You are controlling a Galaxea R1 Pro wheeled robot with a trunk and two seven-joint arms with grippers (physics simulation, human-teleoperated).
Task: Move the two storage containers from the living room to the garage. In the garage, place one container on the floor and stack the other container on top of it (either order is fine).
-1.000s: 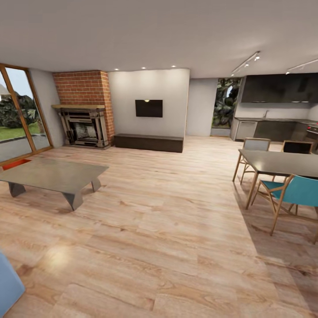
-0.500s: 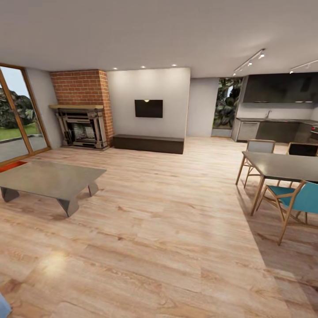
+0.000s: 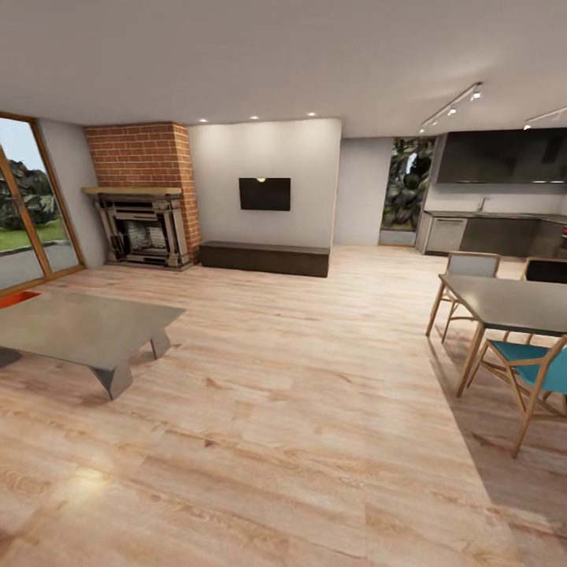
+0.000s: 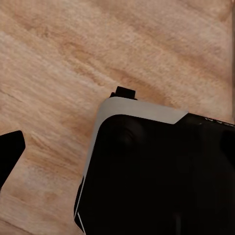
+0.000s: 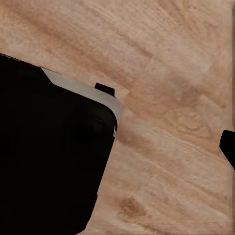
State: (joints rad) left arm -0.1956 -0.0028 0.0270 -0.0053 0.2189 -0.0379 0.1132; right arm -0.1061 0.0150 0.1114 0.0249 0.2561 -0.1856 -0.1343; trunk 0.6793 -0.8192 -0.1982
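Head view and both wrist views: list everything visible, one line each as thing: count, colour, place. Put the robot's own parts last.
storage container: one partly visible, red-orange, at the left edge behind the coffee table
coffee table: one, grey, low, left foreground
fireplace: one, red brick with dark grate, far left wall
TV: one, black, on the pale far wall
bench: one, dark brown, long and low, under the TV
dining table: one, dark grey, right side
chairs: three in view, one teal at the near side of the dining table, two at its far side
kitchen cabinets: dark, far right
wood floor: light planks, throughout
robot base: black with a pale edge, over the floor, in both wrist views
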